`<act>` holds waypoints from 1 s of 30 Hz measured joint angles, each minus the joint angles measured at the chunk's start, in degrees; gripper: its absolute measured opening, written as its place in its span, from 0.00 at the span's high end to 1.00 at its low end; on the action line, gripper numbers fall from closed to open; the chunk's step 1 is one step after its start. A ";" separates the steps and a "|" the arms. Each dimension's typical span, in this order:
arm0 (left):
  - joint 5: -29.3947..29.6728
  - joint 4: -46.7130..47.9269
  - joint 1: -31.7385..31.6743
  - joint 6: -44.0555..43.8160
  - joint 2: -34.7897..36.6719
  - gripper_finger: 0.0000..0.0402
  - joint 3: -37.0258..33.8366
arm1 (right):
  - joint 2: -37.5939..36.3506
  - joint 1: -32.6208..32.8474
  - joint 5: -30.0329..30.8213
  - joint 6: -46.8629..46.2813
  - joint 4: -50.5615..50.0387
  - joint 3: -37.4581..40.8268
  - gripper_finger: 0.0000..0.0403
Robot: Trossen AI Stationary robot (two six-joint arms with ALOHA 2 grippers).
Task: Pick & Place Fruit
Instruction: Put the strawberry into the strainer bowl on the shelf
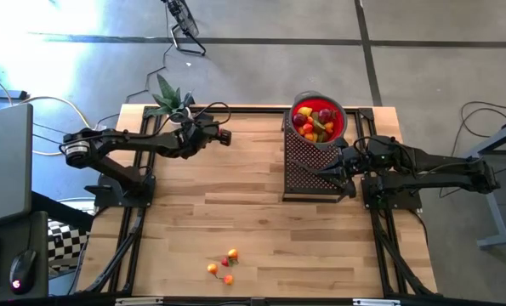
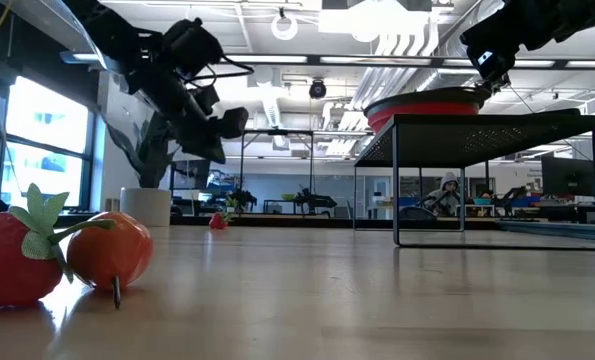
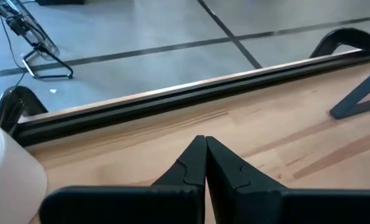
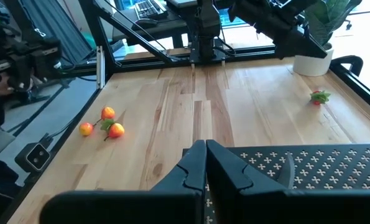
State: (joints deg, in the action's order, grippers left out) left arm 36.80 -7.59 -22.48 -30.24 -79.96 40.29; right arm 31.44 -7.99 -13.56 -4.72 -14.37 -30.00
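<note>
Pale wood table point(image 1: 261, 221), office beyond. Most fruit sits in the red bowl point(image 1: 338, 127) on the black rack point(image 1: 308, 170); a few strays point(image 1: 223, 270) lie near the front edge. Both grippers, left point(image 1: 225, 136) and right point(image 1: 331, 172), are pinched closed and empty. Spread your fingers before you descend, and straddle one fruit squarely.

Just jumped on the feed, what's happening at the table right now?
Nothing is being handled at the moment. The left gripper is shut and empty at the table's far edge, near the green spiky potted plant. The right gripper is shut and empty over the black perforated metal stand. The round red bowl on that stand is full of small toy fruits. A few orange and red ones lie loose on the wooden table near its front edge, and a small strawberry lies near the plant.
</note>
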 joint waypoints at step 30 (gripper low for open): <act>-36.79 33.07 -12.02 61.42 -4.81 1.00 18.64 | 0.17 -0.01 5.99 -1.50 0.43 0.00 0.99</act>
State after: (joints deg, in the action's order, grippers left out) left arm 0.01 25.47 -34.50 31.18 -84.78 58.94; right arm 31.62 -8.00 -7.57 -6.22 -13.94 -30.00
